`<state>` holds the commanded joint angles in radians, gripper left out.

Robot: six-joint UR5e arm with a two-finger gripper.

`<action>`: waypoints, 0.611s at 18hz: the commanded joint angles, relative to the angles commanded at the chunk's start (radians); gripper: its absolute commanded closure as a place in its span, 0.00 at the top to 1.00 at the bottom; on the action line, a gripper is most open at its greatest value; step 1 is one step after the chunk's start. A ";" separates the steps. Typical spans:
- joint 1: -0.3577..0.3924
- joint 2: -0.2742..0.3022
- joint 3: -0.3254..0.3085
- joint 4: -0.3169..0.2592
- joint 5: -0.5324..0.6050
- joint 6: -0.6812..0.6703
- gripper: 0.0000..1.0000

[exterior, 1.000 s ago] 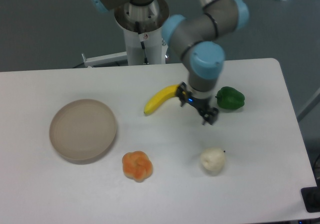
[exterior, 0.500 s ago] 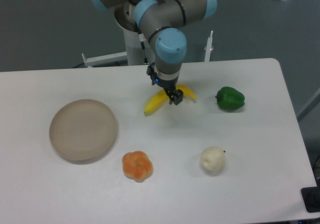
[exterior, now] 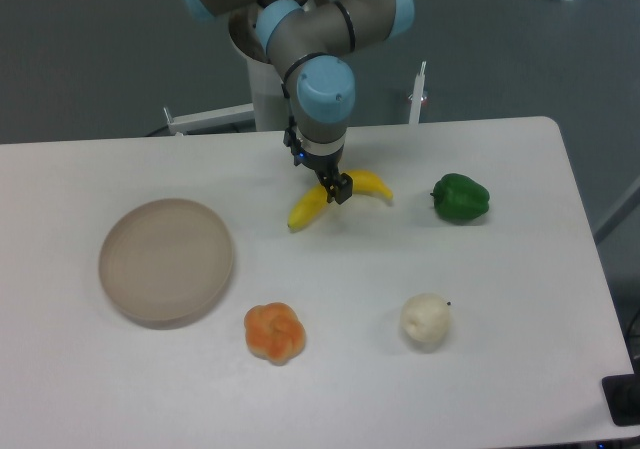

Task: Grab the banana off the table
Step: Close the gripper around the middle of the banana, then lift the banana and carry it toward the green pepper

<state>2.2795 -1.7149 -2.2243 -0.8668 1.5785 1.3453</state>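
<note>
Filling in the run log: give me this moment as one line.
phase: approach | gripper: over banana middle, jaw state unclear | banana: on table, not lifted | nearby: green pepper

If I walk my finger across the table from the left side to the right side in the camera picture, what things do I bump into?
Round beige plate → orange lumpy fruit → banana with the gripper over its middle → whitish fruit → green pepper.

Banana midsection is hidden behind the gripper. Jaw spacing is too small to judge. Arm is cut off at the top edge.
</note>
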 joint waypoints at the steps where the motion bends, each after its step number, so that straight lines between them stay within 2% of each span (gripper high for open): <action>1: 0.000 -0.009 -0.002 0.014 0.000 0.000 1.00; 6: -0.003 -0.025 -0.009 0.045 -0.002 -0.003 1.00; 7: -0.003 -0.026 -0.009 0.048 -0.002 -0.003 0.93; 8: -0.003 -0.026 -0.009 0.048 -0.002 -0.009 0.79; 9: -0.003 -0.026 -0.008 0.048 -0.002 -0.012 0.71; 11: -0.003 -0.026 -0.008 0.048 -0.002 -0.014 0.62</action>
<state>2.2764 -1.7411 -2.2319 -0.8191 1.5769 1.3315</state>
